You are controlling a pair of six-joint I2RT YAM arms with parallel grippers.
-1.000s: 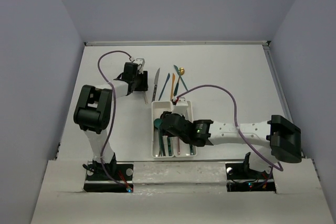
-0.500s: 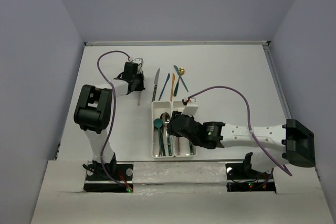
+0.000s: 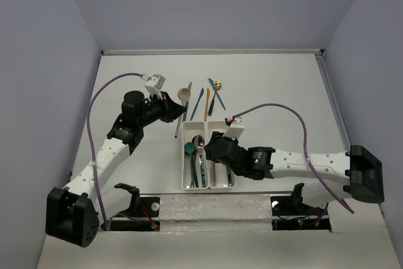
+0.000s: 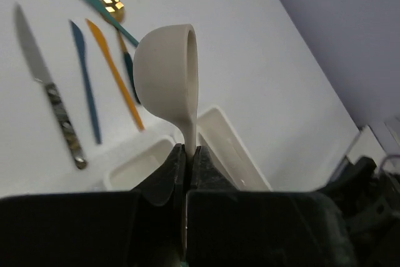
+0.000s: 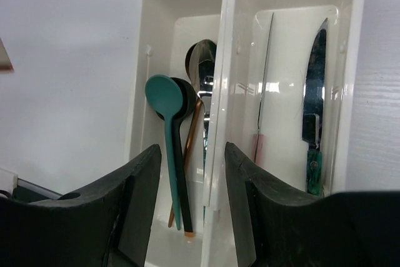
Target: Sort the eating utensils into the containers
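Cream spoon [image 4: 169, 73]: handle pinched tight in left gripper [image 4: 187, 154], held aloft just beyond tray's [image 3: 184, 168] far-left corner.
Destination: left bin [image 5: 140, 92], with spoons [image 5: 169, 123]; knives [image 5: 315, 123] fill right bin [image 5: 350, 60].
Handling: align lengthwise before release.
Right gripper [image 5: 192, 154]: jaws apart, empty, above tray's middle.

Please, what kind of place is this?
Probably a robot test cell, not a kitchen: a plain white table, bare walls around it, and the left arm and right arm bolted at its near edge.
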